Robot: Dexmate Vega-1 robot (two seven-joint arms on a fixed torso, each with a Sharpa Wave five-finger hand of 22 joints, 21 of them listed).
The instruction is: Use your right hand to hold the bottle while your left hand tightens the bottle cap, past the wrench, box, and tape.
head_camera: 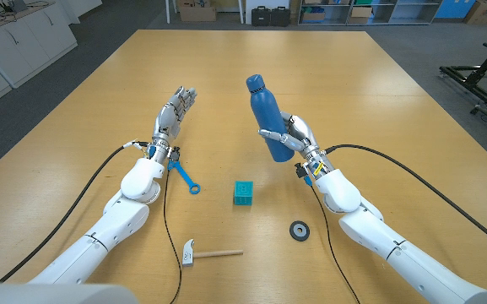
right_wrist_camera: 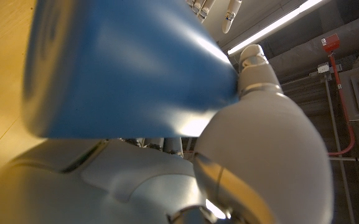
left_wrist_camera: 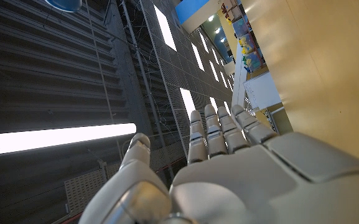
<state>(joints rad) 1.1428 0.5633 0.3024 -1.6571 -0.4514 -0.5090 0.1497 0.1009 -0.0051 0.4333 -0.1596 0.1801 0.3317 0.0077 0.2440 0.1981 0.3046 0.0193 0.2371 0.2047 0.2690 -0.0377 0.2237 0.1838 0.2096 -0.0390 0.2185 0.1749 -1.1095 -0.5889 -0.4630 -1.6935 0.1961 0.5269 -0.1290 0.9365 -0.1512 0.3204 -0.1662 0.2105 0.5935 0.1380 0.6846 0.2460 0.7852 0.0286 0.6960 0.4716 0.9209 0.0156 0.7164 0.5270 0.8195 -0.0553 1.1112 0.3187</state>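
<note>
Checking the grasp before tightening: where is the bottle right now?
In the head view the blue bottle is right of the table's centre, tilted, gripped low by the right hand, across from the left hand.

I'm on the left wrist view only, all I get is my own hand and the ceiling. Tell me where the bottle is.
Observer: The blue bottle is gripped by the right hand, lifted and tilted, cap end leaning toward the left side.
Operator: Say how my left hand stands against it.
Observer: The left hand is apart from the bottle, fingers spread, holding nothing.
Operator: Name what lies near my left arm.
Observer: A blue wrench lies on the table beside the left wrist; a teal box sits between the two arms.
</note>
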